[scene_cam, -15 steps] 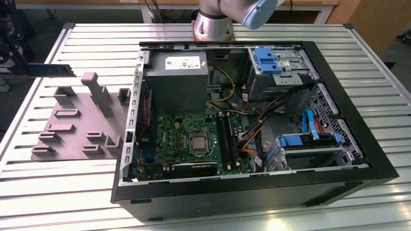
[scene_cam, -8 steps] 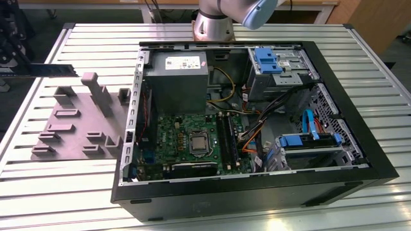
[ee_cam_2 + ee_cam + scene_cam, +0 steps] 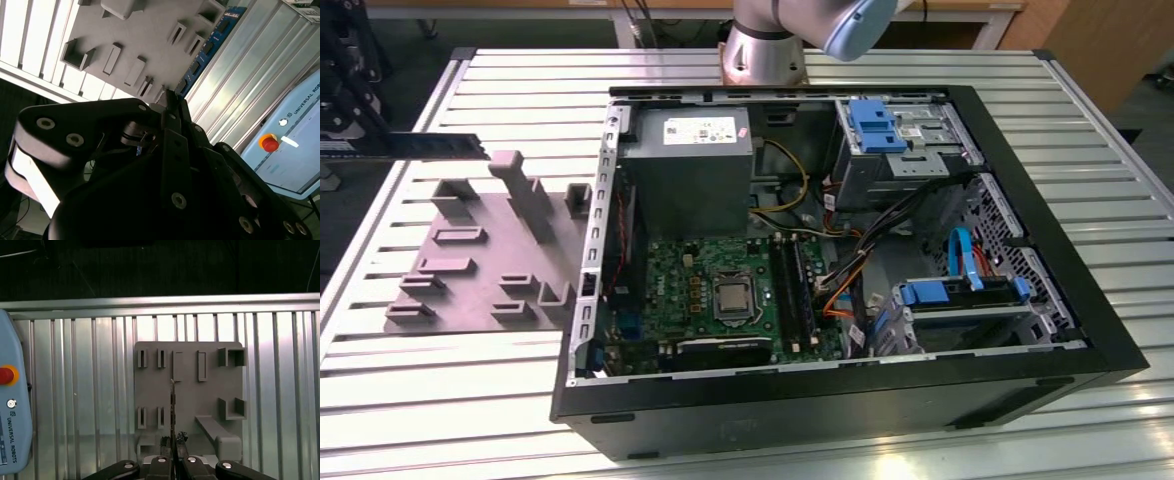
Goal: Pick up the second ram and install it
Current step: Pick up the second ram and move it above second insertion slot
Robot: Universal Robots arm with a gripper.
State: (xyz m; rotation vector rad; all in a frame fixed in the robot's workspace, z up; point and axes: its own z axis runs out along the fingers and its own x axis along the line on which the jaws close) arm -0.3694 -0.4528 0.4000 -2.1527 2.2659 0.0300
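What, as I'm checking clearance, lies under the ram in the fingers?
In the first wrist view, the second ram, clamped by the fingers, hangs over the grey fixture plate. The plate's strip directly beneath its edge is clear.

A: Table (image 3: pixel 454 400), what's on it?
B: Computer case (image 3: pixel 1067 330) lying open, toward the exterior view's right. Fixture plate (image 3: pixel 480 265) flat on the table, just beside the case on the exterior view's left.
A: Inside the case?
B: Motherboard (image 3: pixel 707 280) on the case floor. Power supply (image 3: pixel 687 170) behind it. Drive bays (image 3: pixel 894 140) to the exterior view's right.
A: The second ram (image 3: pixel 440 147)?
B: Clamped between the gripper (image 3: pixel 173 442) fingers, above the plate's far side. Pendant (image 3: pixel 10 405) on the table, apart from the plate.
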